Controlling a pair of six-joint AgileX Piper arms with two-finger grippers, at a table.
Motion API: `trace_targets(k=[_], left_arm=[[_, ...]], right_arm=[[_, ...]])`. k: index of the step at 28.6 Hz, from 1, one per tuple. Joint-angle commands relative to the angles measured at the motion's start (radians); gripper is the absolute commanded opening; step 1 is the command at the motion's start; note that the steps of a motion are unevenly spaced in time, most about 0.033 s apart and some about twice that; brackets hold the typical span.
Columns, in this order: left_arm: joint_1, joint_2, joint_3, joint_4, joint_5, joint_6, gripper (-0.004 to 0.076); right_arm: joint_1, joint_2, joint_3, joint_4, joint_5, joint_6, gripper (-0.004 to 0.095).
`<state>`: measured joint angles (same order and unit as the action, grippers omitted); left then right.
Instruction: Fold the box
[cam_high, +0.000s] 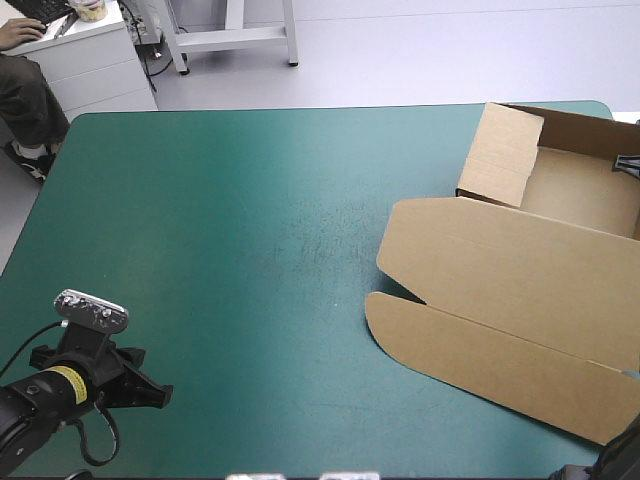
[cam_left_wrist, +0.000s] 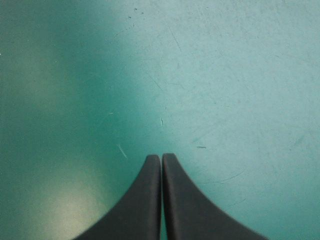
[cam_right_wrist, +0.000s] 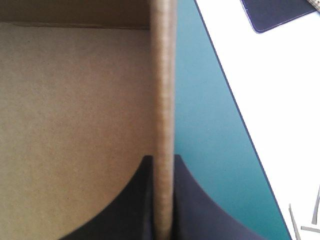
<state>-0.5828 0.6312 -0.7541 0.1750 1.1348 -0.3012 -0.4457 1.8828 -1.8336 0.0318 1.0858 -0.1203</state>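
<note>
The teal-green table (cam_high: 230, 220) fills the high view. The brown box (cam_high: 520, 290) lies at the right of the frame, tray open at upper right, lid flat below it. The right gripper (cam_right_wrist: 162, 159) pinches a tray wall; the left gripper (cam_left_wrist: 161, 157), lower left, is closed on nothing.

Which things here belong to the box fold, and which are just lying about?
In the job: brown cut-board box, walls raised, lid flat; right gripper, jaws shut on one wall; left gripper, jaws shut.
Lying about: dark flat rectangle beyond the teal-green cover.
</note>
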Motion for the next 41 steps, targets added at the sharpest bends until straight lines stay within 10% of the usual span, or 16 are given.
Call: trace_targets(k=[1,10,14,24,31,41], left_arm=[[-0.005,0.0,-0.025,0.006,-0.043,-0.009,-0.001],[-0.005,0.0,-0.025,0.004,-0.043,-0.009,-0.001],[-0.005,0.0,-0.025,0.004,-0.043,-0.009,-0.001],[-0.005,0.0,-0.025,0.006,-0.043,-0.009,-0.001],[-0.005,0.0,-0.025,0.02,-0.043,-0.009,-0.001],[-0.005,0.0,-0.025,0.061,-0.054,-0.009,-0.001]], right_arm=[[-0.027,-0.063,-0.033,0.051,-0.029,-0.042,0.0033],[-0.027,-0.063,-0.033,0.033,-0.036,-0.042,0.0747],[-0.027,-0.063,-0.033,0.033,-0.036,-0.042,0.0853],[-0.027,-0.104,-0.037,0.051,-0.003,-0.083,0.0731],[-0.027,-0.159,-0.036,0.159,0.044,-0.109,0.0012],[-0.025,-0.193,-0.008,0.475,0.168,-0.22,-0.0018]])
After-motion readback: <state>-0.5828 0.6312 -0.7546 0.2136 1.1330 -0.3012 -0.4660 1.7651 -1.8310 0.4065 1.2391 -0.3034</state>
